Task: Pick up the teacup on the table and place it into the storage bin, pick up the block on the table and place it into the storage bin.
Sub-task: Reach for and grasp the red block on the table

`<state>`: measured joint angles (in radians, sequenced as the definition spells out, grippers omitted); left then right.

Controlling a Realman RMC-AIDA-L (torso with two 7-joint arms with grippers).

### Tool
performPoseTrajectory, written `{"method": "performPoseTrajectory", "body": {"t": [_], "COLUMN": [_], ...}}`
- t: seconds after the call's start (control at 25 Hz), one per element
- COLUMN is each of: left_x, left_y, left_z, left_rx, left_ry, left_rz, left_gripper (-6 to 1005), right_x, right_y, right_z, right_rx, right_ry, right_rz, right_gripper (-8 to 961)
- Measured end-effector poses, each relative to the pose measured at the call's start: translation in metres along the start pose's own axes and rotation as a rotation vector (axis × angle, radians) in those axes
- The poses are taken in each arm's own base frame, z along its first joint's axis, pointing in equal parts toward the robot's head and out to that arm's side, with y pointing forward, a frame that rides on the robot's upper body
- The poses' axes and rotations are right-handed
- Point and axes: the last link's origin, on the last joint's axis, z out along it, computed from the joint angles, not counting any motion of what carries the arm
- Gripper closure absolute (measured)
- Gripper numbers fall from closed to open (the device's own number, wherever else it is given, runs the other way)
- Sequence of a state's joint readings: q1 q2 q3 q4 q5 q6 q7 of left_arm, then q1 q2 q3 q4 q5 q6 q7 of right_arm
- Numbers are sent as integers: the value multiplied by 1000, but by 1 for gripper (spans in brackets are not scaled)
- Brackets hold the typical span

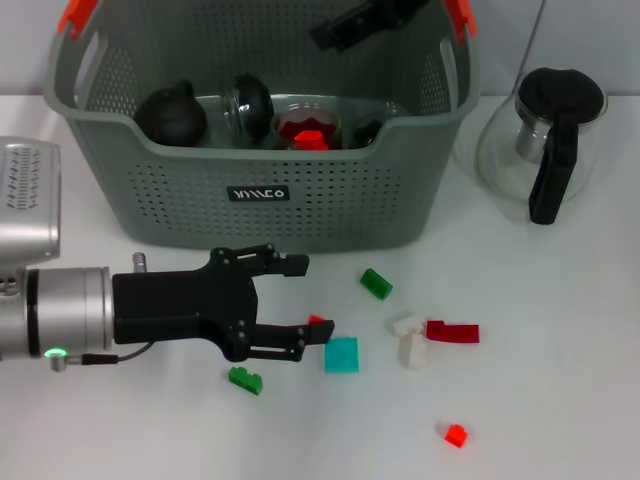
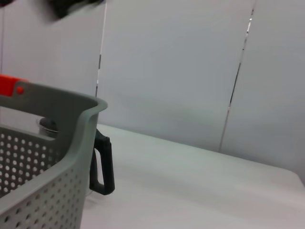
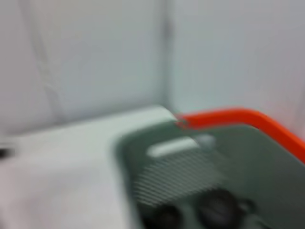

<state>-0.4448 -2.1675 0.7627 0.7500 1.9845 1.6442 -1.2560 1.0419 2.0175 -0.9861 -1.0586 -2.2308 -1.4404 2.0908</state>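
Note:
The grey-green storage bin (image 1: 420, 150) stands at the back centre, its corner also in the left wrist view (image 2: 71, 157). Inside it lie a dark teapot (image 1: 170, 113), a glass teacup (image 1: 247, 103) and a second glass cup (image 1: 310, 125) with something red in it. Several small blocks are scattered on the table in front of the bin. My left gripper (image 1: 310, 300) hovers low in front of the bin, open, with a small red block (image 1: 318, 320) just by its nearer fingertip and a teal block (image 1: 341, 354) beside it. My right gripper (image 1: 370, 20) hangs above the bin's back edge.
A glass carafe with a black handle (image 1: 548, 140) stands to the right of the bin. Two green blocks (image 1: 376, 283) (image 1: 244, 380), a white block (image 1: 408, 340), a dark red block (image 1: 452, 331) and a small red one (image 1: 455, 434) lie on the white table.

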Motion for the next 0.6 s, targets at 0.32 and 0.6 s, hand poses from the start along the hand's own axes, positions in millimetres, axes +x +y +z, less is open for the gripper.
{"method": "performPoseTrajectory", "body": {"t": [0.32,0.6], "left_x": [1,1], "left_y": [0,-2], "left_z": [0,0], "left_rx": [2,7], "left_ry": [1,-1], "left_rz": [4,5], "left_gripper": [145,145], "right_x": [67,137], "right_y": [65,74], "right_z": [-74,-70], "right_rx": [-231,-196], "right_ry": [42,349], "right_rz": [-77,40], "right_gripper": [9,19]}}
